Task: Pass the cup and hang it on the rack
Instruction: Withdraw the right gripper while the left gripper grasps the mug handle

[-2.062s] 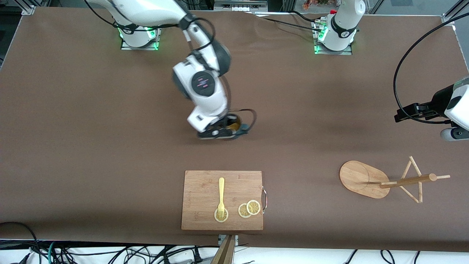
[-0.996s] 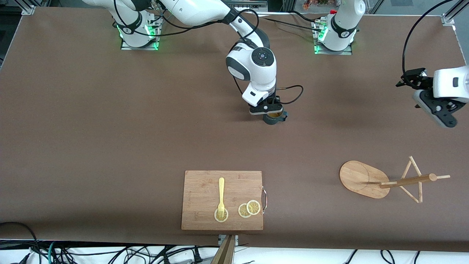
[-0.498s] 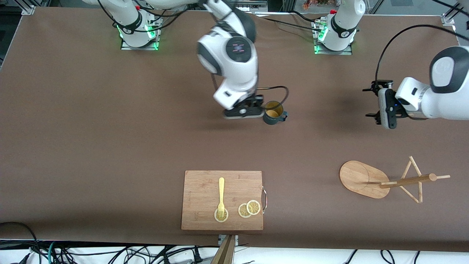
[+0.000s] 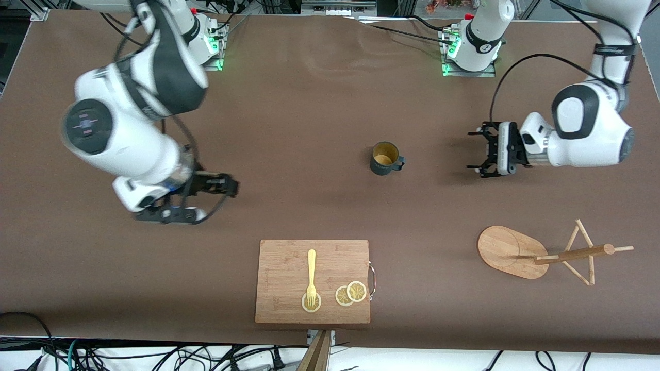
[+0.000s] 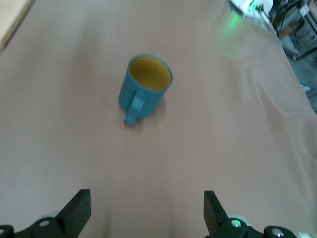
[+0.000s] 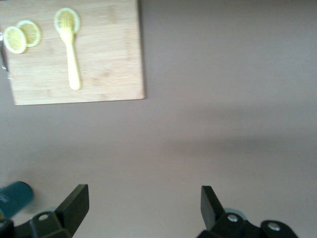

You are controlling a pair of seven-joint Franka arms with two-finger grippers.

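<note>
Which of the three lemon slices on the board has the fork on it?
The slice lying alone, toward the right arm's end of the board, under the fork's tines. The other two overlap beside the board's handle.

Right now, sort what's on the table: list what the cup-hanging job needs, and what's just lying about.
Needed:
- cup, upright on the table, held by neither arm
- rack
- left end effector, open, still short of the cup and well above the table
- right end effector, open

Lying about:
- cutting board
- fork
- lemon slices

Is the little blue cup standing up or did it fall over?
Standing up. The cup sits on the table with its round mouth facing upward and its yellowish inside showing; neither gripper touches it.
</note>
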